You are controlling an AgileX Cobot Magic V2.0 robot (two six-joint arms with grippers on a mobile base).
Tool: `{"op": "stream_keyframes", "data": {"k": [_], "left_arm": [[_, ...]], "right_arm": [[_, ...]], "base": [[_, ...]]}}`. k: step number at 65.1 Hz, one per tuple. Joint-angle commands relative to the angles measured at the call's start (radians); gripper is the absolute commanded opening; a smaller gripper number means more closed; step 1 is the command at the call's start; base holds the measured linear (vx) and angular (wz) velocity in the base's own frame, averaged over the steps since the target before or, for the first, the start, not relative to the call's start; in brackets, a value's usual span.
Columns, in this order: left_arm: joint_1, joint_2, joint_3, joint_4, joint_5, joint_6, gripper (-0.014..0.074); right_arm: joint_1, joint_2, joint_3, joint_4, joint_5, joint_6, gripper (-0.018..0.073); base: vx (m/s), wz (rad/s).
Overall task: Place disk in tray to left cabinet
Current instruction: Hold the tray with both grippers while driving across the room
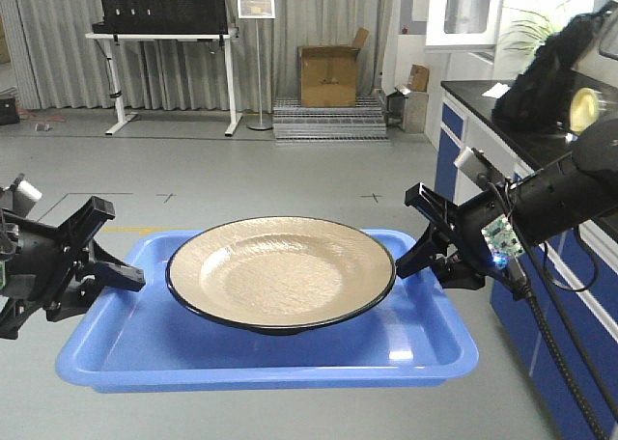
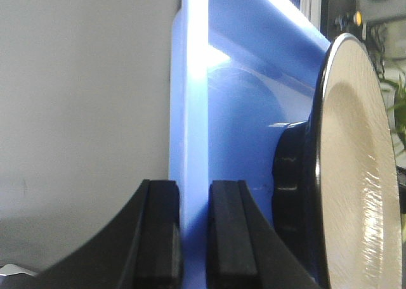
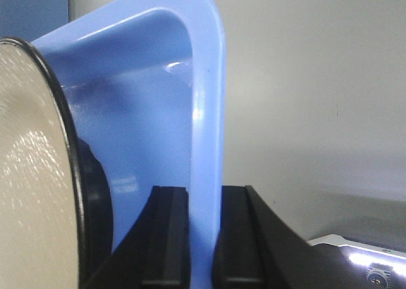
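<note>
The blue tray (image 1: 126,348) hangs level in the air between my two arms, above the grey floor. The tan disk (image 1: 280,271) with its black rim lies in the middle of it. My left gripper (image 1: 130,276) is shut on the tray's left rim, and my right gripper (image 1: 410,259) is shut on the right rim. In the left wrist view the left gripper (image 2: 195,187) pinches the tray's lip (image 2: 190,111), with the disk (image 2: 358,162) just beyond. In the right wrist view the right gripper (image 3: 203,194) clamps the tray's lip (image 3: 206,99) beside the disk (image 3: 32,175). The cabinet is in view at the top right.
A blue-fronted lab bench (image 1: 463,141) runs along the right, close to my right arm, with a black bag (image 1: 546,73) on its counter. At the far wall stand a white desk (image 1: 164,73), a sign stand (image 1: 257,64), a cardboard box (image 1: 330,73) and stacked wire racks (image 1: 331,120).
</note>
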State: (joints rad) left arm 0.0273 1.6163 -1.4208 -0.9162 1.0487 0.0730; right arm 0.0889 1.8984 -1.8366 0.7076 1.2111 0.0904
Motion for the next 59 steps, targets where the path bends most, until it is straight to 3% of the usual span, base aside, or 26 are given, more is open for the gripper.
{"op": "stream_keyframes", "data": {"k": [1,59], "left_arm": [[-0.034,-0.054,-0.041,-0.245,0.050,-0.033,-0.0001],[-0.034,-0.054,-0.041,-0.245,0.050,-0.033,-0.0001]], "right_arm": [[0.027,-0.061,-0.035,0.209,0.019,0.002,-0.0006],[0.027,-0.061,-0.035,0.210,0.031,0.002,-0.0006]], "base": [[0.61,0.09],[0.65,0.08]]}}
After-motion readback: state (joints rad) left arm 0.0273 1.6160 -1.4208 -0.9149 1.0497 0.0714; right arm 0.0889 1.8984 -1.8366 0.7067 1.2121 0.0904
